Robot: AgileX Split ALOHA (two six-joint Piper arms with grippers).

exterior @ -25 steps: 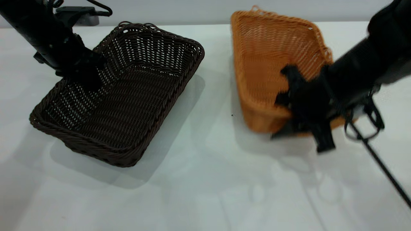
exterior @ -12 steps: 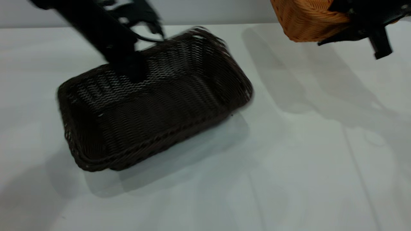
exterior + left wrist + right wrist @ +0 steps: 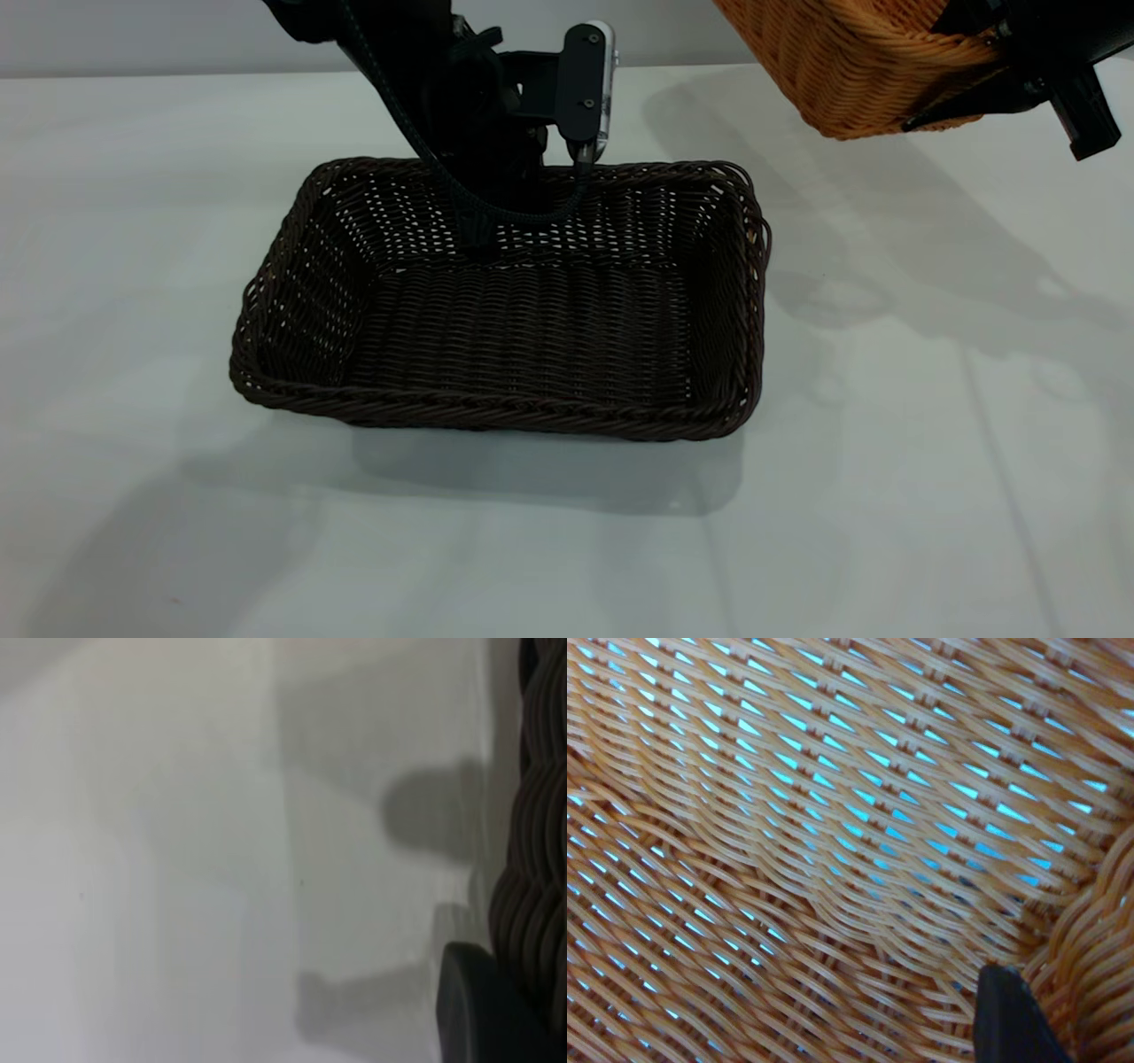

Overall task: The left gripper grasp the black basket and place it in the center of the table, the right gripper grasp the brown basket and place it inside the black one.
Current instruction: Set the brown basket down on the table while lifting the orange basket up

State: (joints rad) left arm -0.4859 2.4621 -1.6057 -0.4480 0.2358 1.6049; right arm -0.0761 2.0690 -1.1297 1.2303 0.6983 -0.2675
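L gripper [image 3: 483,232] pinches black basket [image 3: 523,337] far rim; R gripper [image 3: 992,84] clamps brown basket [image 3: 850,71] aloft (tilted). Risk: catches dark rim descending.

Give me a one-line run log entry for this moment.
left gripper: at black basket far wall | black basket: flat, mid-table | right gripper: holding brown basket aloft | nesting: not yet

Two baskets – one black basket [image 3: 532,328], one brown basket [image 3: 850,62]

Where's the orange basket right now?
In the exterior view the brown basket hangs in the air at upper right, held by the right gripper, above the table.
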